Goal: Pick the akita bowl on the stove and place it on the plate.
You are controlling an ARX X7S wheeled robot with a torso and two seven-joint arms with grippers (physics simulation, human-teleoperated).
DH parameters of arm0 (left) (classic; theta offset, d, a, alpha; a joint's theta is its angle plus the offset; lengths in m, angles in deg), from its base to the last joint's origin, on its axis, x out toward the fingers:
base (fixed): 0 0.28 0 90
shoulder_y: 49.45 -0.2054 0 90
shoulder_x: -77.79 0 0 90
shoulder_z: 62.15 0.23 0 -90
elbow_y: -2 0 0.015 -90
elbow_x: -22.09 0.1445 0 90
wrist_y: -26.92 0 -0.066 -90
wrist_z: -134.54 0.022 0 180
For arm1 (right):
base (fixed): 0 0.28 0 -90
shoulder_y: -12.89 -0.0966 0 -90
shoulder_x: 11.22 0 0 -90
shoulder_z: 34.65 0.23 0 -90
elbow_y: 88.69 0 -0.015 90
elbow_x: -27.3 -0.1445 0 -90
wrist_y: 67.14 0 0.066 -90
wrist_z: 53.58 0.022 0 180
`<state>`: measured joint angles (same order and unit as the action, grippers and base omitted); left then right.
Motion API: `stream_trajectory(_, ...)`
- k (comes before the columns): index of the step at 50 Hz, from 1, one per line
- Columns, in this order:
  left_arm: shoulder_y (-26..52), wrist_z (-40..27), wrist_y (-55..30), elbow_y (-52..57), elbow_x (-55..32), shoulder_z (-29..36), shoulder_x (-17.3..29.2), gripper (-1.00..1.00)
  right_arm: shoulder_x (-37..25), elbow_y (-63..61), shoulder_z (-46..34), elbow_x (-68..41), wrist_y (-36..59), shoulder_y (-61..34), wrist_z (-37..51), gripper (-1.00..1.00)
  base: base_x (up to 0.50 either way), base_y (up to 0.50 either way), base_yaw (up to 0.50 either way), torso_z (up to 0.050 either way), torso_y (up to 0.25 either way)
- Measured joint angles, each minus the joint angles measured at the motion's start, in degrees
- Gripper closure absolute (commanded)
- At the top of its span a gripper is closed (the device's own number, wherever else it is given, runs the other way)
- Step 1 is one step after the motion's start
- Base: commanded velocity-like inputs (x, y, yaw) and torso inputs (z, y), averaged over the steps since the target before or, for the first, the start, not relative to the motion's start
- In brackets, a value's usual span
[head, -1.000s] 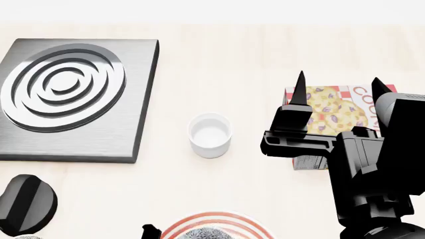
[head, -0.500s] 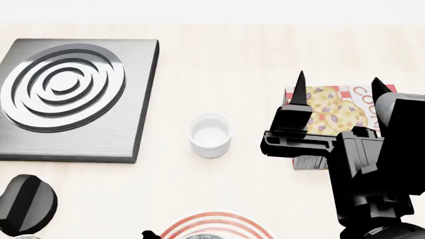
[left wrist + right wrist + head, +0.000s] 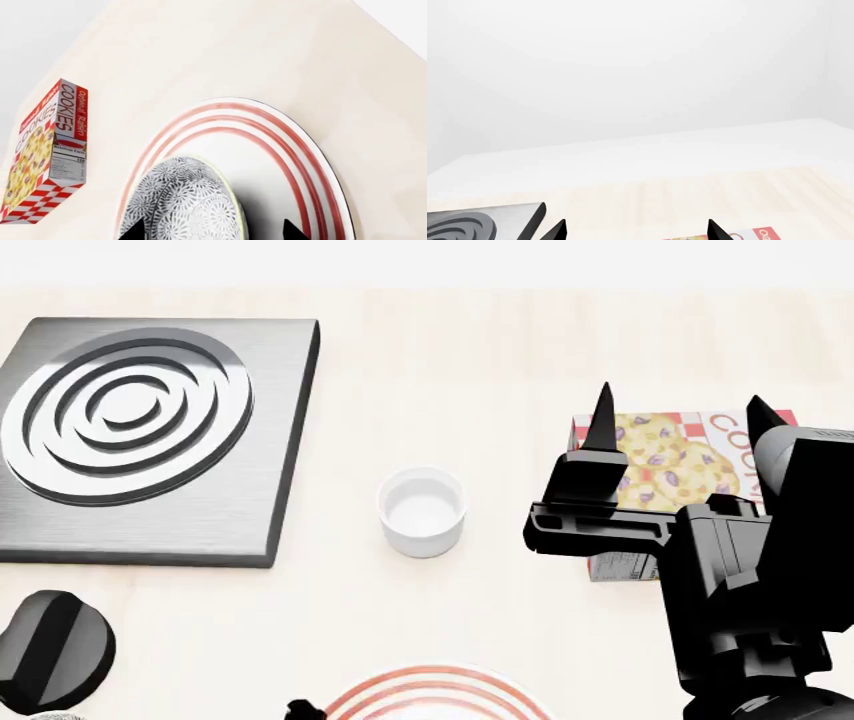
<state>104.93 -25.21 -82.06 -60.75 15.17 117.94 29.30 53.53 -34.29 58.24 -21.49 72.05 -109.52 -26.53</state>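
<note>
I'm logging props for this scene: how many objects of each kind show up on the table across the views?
Stove: 1
Knob: 1
White cup: 1
Cookie box: 1
Plate: 1
Akita bowl: 2
Total: 7

Simulated kitchen-style tabletop scene, not a real room: flat render shading, pale wood-grain tabletop (image 3: 534,340) against a blank white backdrop with no walls, cabinets or fixtures visible. Kitchen cues: a dark grey stove (image 3: 147,430) slab with concentric burner rings and a black knob (image 3: 51,645) beside it, a small white cup (image 3: 422,510), a red-ringed white plate (image 3: 293,145) carrying a speckled akita bowl (image 3: 183,200), and a box of cookies (image 3: 47,150) lying on the tabletop. Everything sits on one bare surface like a staged test setup.
</note>
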Motion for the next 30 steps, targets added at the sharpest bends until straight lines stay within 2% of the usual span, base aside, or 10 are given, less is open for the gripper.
stream_trajectory(30,1.32,-2.18,-2.20,3.60,-4.31,-4.91,-1.13,-1.00,-0.33,0.44,-0.59,0.04,-0.74,0.26,0.04,-1.00,0.00,0.00,0.00,0.000,0.000)
